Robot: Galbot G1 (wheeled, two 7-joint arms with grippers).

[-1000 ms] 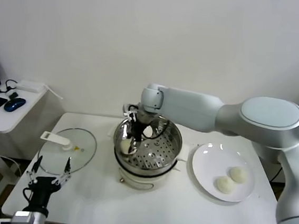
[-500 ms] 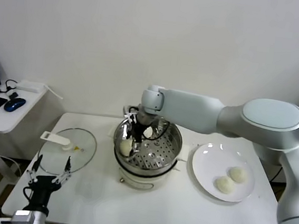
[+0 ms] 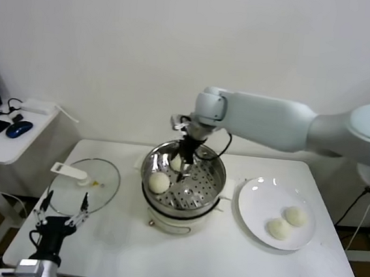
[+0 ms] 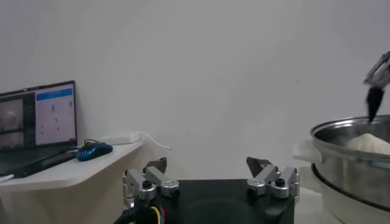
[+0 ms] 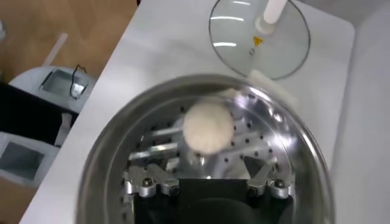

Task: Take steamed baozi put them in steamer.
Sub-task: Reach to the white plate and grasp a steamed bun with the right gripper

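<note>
Over the middle of the white table [image 3: 180, 256], the right gripper [image 3: 184, 157] hangs above the round shiny steel steamer basket [image 3: 215, 176], which sits on its white cooker base [image 3: 177, 223]. Its fingers are spread apart with nothing between them, clear in the right wrist view [image 5: 207, 179]. One smooth cream-white baozi bun [image 3: 159, 182] lies on the perforated floor at the basket's left side, and a second bun [image 3: 177, 164] sits further back, partly hidden behind the gripper. The other two cream-white buns [image 3: 295, 216] [image 3: 278, 229] are side by side on the flat white plate [image 3: 254, 197] to the right of the steamer. The round glass lid with the white handle [image 3: 83, 184] lies flat on the table to the left. The left gripper [image 3: 62, 206] is parked well above table height by the table's front-left corner, fingers spread and holding nothing.
</note>
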